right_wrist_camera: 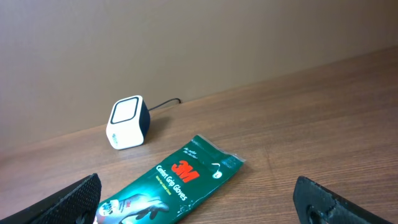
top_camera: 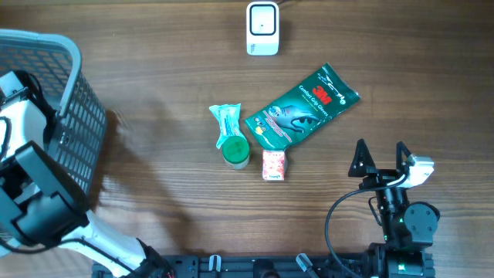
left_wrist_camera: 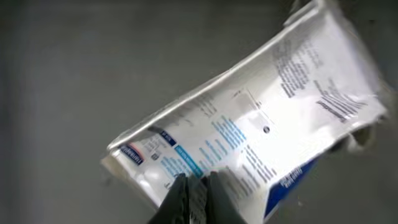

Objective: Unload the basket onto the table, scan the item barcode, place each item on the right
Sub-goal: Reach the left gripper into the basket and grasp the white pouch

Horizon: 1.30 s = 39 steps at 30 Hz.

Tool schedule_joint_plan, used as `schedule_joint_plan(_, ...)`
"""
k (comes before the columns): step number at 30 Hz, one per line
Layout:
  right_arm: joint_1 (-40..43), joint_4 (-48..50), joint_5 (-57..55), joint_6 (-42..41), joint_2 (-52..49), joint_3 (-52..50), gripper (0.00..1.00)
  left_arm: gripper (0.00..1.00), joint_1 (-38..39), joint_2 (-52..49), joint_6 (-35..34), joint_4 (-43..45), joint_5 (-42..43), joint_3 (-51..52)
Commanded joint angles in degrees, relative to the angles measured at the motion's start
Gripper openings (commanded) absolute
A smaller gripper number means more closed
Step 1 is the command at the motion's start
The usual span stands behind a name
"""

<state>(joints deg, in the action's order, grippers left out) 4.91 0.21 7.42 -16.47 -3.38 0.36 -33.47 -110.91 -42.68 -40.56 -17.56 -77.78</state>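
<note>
**benchwatcher:** Where are your arms sitting, and does either one have the item?

**yam_tinkerer:** Your left arm [top_camera: 35,193] is bunched up at the far left edge of the overhead view, right against the grey wire basket [top_camera: 77,116]. You can't see its tip from above. The wrist cam covers that. The left jaws are pinched fully together on the near edge of a white packet [left_wrist_camera: 261,124] with blue print. The packet runs diagonally up to the right, printed side facing the camera. It's a bit blurry and everything behind it is plain grey, so I can't tell what's underneath.

**benchwatcher:** And the right side?

**yam_tinkerer:** Your right arm [top_camera: 401,216] is low on the right side of the wooden surface [top_camera: 154,224], pointing toward the far edge. The right jaws are spread as wide as they go and have nothing between them. In its wrist view the two black tips sit in the bottom corners.

**benchwatcher:** And the scanner?

**yam_tinkerer:** The white scanner [top_camera: 262,28] is at the far edge, about mid-surface, well apart from the left arm and the packet. Between it and the right arm lies a green 3M glove pack [top_camera: 302,108]. Left of that is a green-capped tube [top_camera: 233,139], with a small red box [top_camera: 274,164] just beside it.
</note>
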Motion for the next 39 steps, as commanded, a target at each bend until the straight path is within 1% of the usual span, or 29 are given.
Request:
schedule_joint_plan(1, -0.02, 0.24, -0.2, -0.22, 0.31, -0.04, 1.0, 0.1, -0.13, 9.16, 0.46, -0.22, 1.05, 0.68)
schedule_joint_plan(3, -0.02, 0.24, -0.2, -0.24, 0.31, -0.04, 1.0, 0.63, -0.13, 13.79, 0.5, 1.25, 1.03, 0.68)
schedule_joint_plan(4, -0.02, 0.24, -0.2, -0.24, 0.31, -0.04, 1.0, 0.98, -0.13, 15.02, 0.52, 2.29, 1.03, 0.68)
schedule_joint_plan(5, -0.02, 0.24, -0.2, -0.24, 0.31, -0.04, 1.0, 1.0, -0.13, 15.85, 2.45, 4.04, 0.98, 0.68)
schedule_joint_plan(8, -0.02, 0.24, -0.2, -0.24, 0.31, -0.04, 1.0, 1.0, -0.13, 14.19, 22.32, 10.97, 1.11, 0.7)
schedule_joint_plan(9, -0.02, 0.24, -0.2, -0.22, 0.31, -0.04, 1.0, 1.0, -0.2, 13.18, 30.58, 12.0, 1.09, 0.7)
schedule_joint_plan(10, -0.02, 0.24, -0.2, -0.22, 0.31, -0.04, 1.0, 1.0, -0.2, 10.91, 40.83, 12.02, 1.09, 0.7)
schedule_joint_plan(12, -0.02, 0.24, -0.2, -0.24, 0.31, -0.04, 1.0, 1.0, -0.52, 8.87, 42.29, 11.69, 2.01, 0.7)
schedule_joint_plan(13, -0.02, 0.24, -0.2, -0.22, 0.31, -0.04, 1.0, 1.0, -0.92, 7.63, 42.45, 11.69, 4.55, 0.7)
schedule_joint_plan(15, -0.02, 0.24, -0.22, -0.24, 0.31, -0.04, 1.0, 1.0, -1.33, 4.92, 45.66, 11.63, 11.52, 0.7)
schedule_joint_plan(16, -0.02, 0.24, -0.2, -0.22, 0.31, -0.04, 1.0, 1.0, -1.33, 4.04, 46.16, 11.65, 12.2, 0.7)
schedule_joint_plan(26, -0.02, 0.24, -0.2, -0.24, 0.31, -0.04, 1.0, 1.0, -5.33, -1.42, 46.77, 12.7, 12.22, 0.74)
schedule_joint_plan(33, -0.02, 0.24, -0.2, -0.24, 0.31, -0.04, 1.0, 0.99, -5.33, -6.47, 46.97, 12.83, 14.75, 0.74)
schedule_joint_plan(34, -0.02, 0.24, -0.2, -0.24, 0.31, -0.04, 1.0, 0.76, -5.33, -6.54, 46.97, 12.26, 14.73, 0.74)
schedule_joint_plan(35, -0.02, 0.24, -0.2, -0.22, 0.31, -0.04, 1.0, 0.47, -5.33, -6.54, 46.97, 11.63, 14.73, 0.74)
schedule_joint_plan(36, -0.02, 0.24, -0.2, -0.24, 0.31, -0.04, 1.0, 0.21, -5.33, -6.54, 46.97, 10.78, 14.73, 0.74)
schedule_joint_plan(38, -0.02, 0.24, -0.2, -0.2, 0.31, -0.04, 1.0, 0.12, -5.33, -6.51, 46.95, 9.68, 14.73, 0.74)
schedule_joint_plan(39, -0.02, 0.24, -0.2, -0.24, 0.31, -0.04, 1.0, 0.11, -5.33, -6.4, 46.97, 9.22, 14.71, 0.72)
